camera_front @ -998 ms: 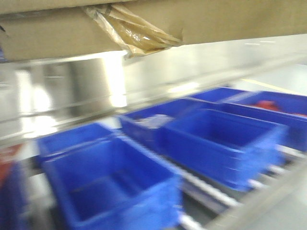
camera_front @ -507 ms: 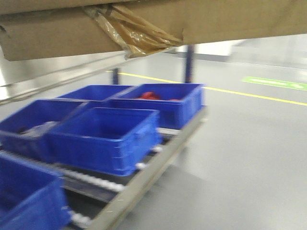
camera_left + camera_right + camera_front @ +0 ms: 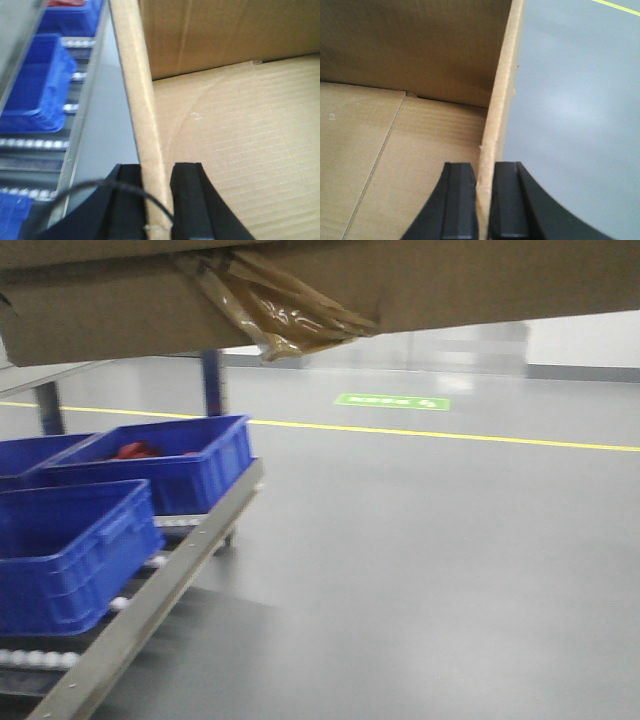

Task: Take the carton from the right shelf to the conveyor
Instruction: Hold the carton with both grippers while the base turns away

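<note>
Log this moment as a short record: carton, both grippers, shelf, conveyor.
carton: across the top of the front view, open-topped, tape tuft on its front
left gripper: shut on one carton side wall, a finger on each face
right gripper: shut on the opposite side wall, likewise
shelf: lower left, carrying blue bins
conveyor: rollers under the blue bins
floor: grey, yellow line

A smooth grey floor point(image 3: 430, 570) fills most of the front view. A thin yellow line point(image 3: 450, 433) runs across it, with a green rectangular marking point(image 3: 392, 401) just beyond. At the left stand blue plastic bins point(image 3: 70, 545); the farther bin point(image 3: 190, 475) holds something red point(image 3: 135, 451).
</note>
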Controlling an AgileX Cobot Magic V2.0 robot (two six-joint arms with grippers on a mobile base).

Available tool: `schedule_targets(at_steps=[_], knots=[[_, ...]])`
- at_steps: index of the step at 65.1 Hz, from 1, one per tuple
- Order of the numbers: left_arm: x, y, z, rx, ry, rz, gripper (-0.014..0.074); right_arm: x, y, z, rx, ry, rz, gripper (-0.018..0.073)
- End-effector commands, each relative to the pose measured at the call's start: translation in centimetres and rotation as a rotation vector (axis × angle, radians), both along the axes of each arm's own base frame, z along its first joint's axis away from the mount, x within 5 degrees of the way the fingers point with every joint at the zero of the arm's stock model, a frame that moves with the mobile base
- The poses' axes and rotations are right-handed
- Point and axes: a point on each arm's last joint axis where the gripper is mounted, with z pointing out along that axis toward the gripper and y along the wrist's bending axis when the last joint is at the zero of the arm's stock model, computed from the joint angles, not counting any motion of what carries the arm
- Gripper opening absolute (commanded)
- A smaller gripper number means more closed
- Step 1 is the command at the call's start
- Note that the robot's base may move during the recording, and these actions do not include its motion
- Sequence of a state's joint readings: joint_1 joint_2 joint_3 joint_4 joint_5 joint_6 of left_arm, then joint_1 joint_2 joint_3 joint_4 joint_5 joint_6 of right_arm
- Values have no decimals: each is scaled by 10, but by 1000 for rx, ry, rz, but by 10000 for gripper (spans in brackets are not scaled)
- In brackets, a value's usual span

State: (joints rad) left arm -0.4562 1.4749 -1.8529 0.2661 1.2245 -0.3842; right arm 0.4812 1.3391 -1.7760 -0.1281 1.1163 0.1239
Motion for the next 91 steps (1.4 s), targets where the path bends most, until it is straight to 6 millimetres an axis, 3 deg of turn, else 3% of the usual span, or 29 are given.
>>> schedule_targets(at_steps=[1,91], knots=[[-3,-3,7,-23,-46,-27,-20,-3,0,9,26,-68,20,-64],[-2,-1,7,-5,-55,-17,-20,-3,0,9,26,-68,20,-64]])
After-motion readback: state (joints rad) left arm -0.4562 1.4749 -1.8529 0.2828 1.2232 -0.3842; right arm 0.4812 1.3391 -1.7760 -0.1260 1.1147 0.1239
